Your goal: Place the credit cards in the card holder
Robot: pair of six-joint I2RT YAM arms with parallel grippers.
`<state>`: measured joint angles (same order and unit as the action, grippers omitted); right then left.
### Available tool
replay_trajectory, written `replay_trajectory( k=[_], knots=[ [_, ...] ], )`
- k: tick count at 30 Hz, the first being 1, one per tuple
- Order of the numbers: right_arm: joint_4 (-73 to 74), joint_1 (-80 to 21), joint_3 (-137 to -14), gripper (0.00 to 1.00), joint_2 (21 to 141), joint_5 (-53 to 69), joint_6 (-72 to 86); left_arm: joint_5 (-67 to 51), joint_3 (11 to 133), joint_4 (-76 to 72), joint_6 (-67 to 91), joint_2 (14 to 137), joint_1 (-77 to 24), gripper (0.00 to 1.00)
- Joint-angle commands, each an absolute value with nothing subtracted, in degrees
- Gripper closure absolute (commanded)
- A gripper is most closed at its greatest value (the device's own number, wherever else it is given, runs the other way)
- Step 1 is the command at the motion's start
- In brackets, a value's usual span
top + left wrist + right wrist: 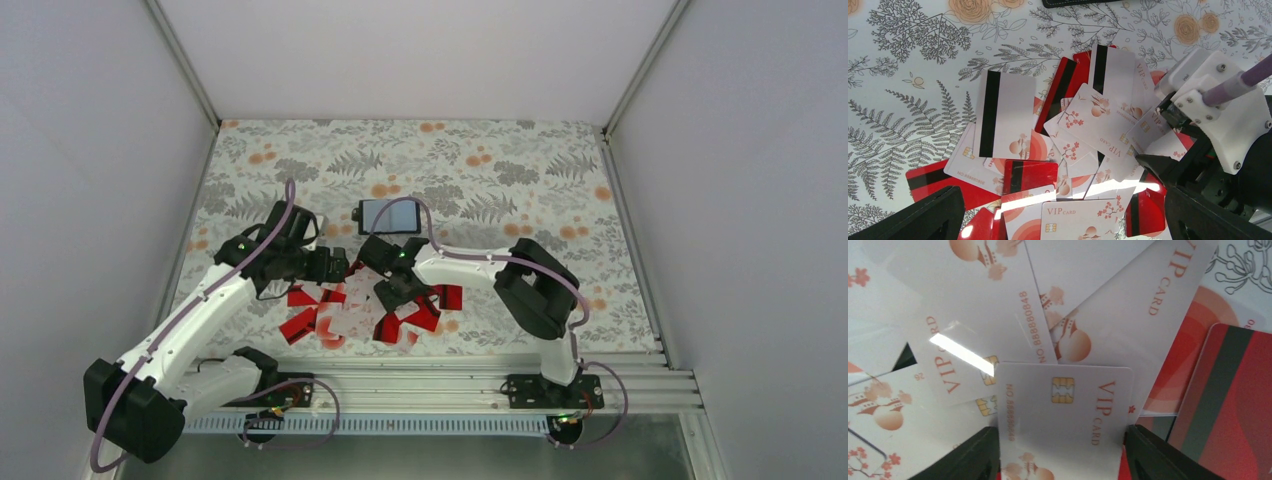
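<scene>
Many credit cards (pixel 365 310), red ones and white ones, lie scattered in an overlapping pile near the table's front. The card holder (pixel 385 215) lies open farther back, its pale inside up; only its black edge (pixel 1073 2) shows in the left wrist view. My left gripper (pixel 335 265) hovers open over the pile's left part (pixel 1063 210), with nothing between its fingers. My right gripper (pixel 398 292) is low on the pile's middle. In the right wrist view a white VIP card (pixel 1063 410) stands between its fingers (pixel 1060 452), both side edges touching the pads.
The floral tablecloth (pixel 480 160) covers the table, with white walls on three sides. The right arm's wrist (pixel 1218 100) sits close to my left gripper's right finger. A metal rail (pixel 430 385) runs along the near edge.
</scene>
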<state>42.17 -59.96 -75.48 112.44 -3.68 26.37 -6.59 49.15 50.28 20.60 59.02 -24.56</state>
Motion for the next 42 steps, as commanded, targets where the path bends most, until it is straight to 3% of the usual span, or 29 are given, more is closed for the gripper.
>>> replay_trajectory(
  k=[1,5,9,18,24,30,35,42],
  knots=[
    [44.22,-62.17,-75.38,0.39,117.83,-6.90,28.67,-5.93,48.82,50.27,20.39,59.13,-24.68,0.00],
    [44.37,-63.63,-75.83,0.41,120.40,-6.95,29.15,-6.04,48.78,50.19,20.29,59.20,-24.68,0.00],
    [43.63,-63.98,-75.61,0.56,120.64,-6.41,29.86,-6.07,48.79,50.10,20.31,59.51,-24.69,0.00],
    [42.02,-62.52,-76.47,0.56,114.09,-5.92,30.52,-6.79,49.16,50.36,20.36,59.59,-24.69,0.00],
    [41.67,-60.56,-76.16,0.46,107.54,-1.59,28.95,-10.10,49.56,50.86,21.60,60.07,-24.67,0.00],
    [38.29,-58.11,-76.44,0.22,105.45,3.13,21.69,-12.00,47.55,49.19,28.11,62.66,-24.69,0.01],
    [38.60,-57.96,-82.38,0.17,111.97,2.50,16.11,-4.16,48.76,49.29,34.64,63.92,-23.58,0.18],
    [40.81,-58.22,-89.43,0.17,119.63,-0.52,14.15,-5.68,49.30,48.90,33.25,65.91,-20.49,0.19]
  ],
)
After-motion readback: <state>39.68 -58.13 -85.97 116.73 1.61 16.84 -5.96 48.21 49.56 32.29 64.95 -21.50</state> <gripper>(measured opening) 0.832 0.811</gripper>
